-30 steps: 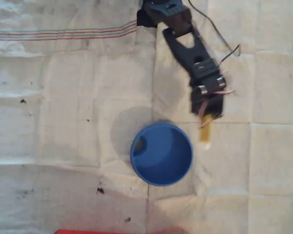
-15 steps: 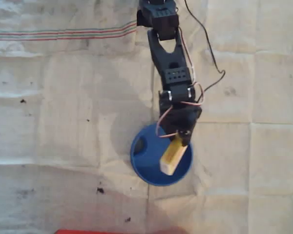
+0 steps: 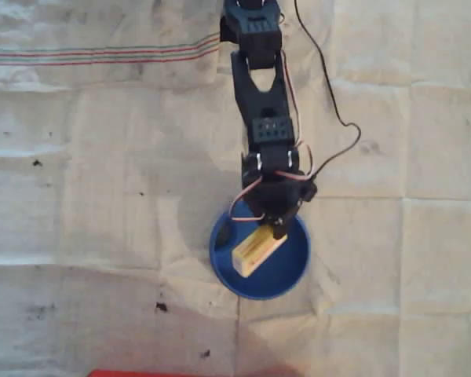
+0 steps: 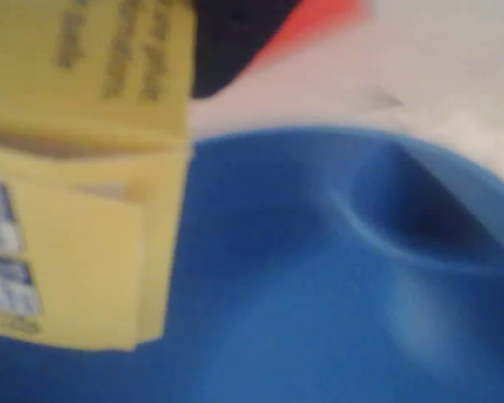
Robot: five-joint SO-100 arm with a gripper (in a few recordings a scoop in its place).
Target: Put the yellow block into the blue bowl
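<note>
Seen from overhead, the yellow block (image 3: 255, 248) hangs tilted above the inside of the blue bowl (image 3: 286, 271), its upper end pinched by my black gripper (image 3: 275, 227), which is shut on it. The arm reaches down from the top of the picture and ends over the bowl's upper rim. In the wrist view the yellow block (image 4: 76, 176) is close up at the left, with printed marks on its face, and the blue bowl (image 4: 336, 285) lies below it with a dimple in its wall.
A white creased cloth (image 3: 102, 173) with dark specks covers the table. A black cable (image 3: 330, 102) runs along the arm's right side. A red edge (image 3: 165, 373) shows at the bottom of the overhead view.
The arm has swung left from beside the bowl's right rim to over the bowl, carrying the yellow block. The block now hangs over the bowl's middle.
</note>
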